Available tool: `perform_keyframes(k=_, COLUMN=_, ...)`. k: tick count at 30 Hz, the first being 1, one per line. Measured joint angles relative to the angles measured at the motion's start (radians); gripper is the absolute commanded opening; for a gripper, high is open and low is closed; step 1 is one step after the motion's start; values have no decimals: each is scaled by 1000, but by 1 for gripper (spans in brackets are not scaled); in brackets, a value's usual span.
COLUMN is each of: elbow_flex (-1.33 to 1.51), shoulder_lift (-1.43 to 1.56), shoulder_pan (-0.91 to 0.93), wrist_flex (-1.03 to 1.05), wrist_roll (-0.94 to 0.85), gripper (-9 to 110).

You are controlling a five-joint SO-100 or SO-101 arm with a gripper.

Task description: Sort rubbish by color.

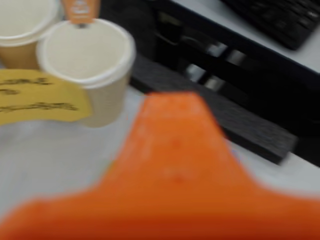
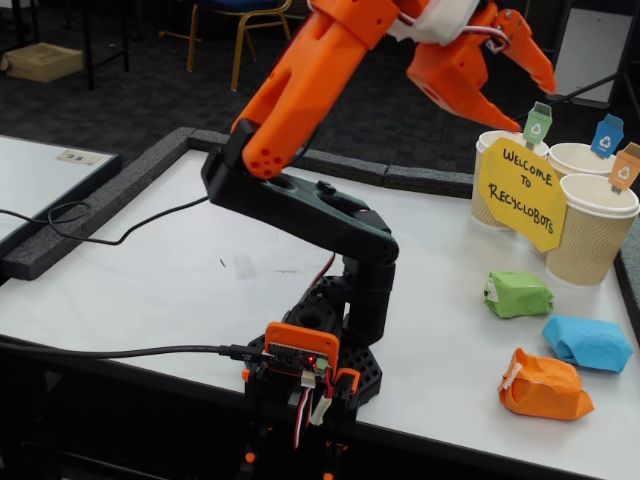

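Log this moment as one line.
end effector: open, empty, raised near cups | green wad, blue wad, orange wad: on table, unsorted

Viewed from the fixed view: a white table (image 2: 180,270) edged along its far side by a black foam border (image 2: 120,195). Adjoined on the left by a second white table surface (image 2: 30,175) bearing a small label. Beyond, dark carpeted floor (image 2: 140,80), with a blue-seated chair on gold metal legs (image 2: 240,30) and a flat cardboard box (image 2: 40,62) at upper left. Lit evenly from above. Seen blurred in the wrist view: a black keyboard (image 1: 280,17) at upper right.
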Motion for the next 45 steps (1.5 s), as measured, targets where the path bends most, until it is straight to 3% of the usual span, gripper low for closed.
perform_keyframes(k=8, elbow_flex=58, shoulder_lift=-3, shoulder_pan=109, wrist_flex=-21, wrist_roll=0, gripper=16)
perform_keyframes(k=30, elbow_flex=222, shoulder_lift=-11, shoulder_pan=66, wrist_flex=-64, wrist_roll=-48, gripper=16)
perform_keyframes(k=45, elbow_flex=537, shoulder_lift=-12, shoulder_pan=49, wrist_flex=-336, wrist_roll=-77, gripper=16)
